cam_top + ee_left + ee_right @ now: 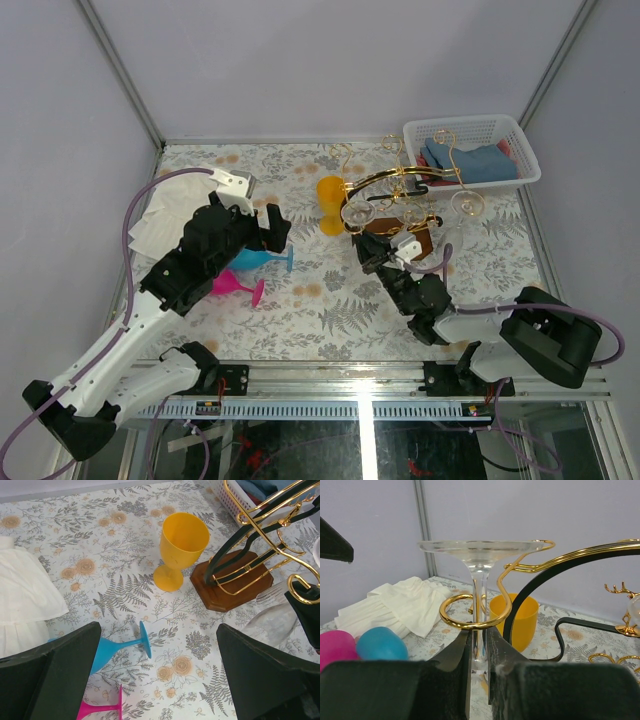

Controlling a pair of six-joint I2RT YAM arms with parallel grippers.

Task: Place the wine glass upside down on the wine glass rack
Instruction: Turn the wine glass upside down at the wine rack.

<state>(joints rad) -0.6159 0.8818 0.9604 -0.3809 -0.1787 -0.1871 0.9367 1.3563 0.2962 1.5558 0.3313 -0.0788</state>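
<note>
The clear wine glass is upside down, foot on top. Its stem stands inside a gold wire curl of the wine glass rack, with the foot above the curl. My right gripper is shut on the stem just below the curl. In the top view it sits at the rack's left side, beside the brown wooden base. The glass bowl also shows in the left wrist view. My left gripper is open and empty above the table, left of the rack.
A yellow goblet stands upright left of the rack. A blue glass and a pink glass lie on their sides under my left arm. A white cloth lies far left. A white basket with blue cloth sits back right.
</note>
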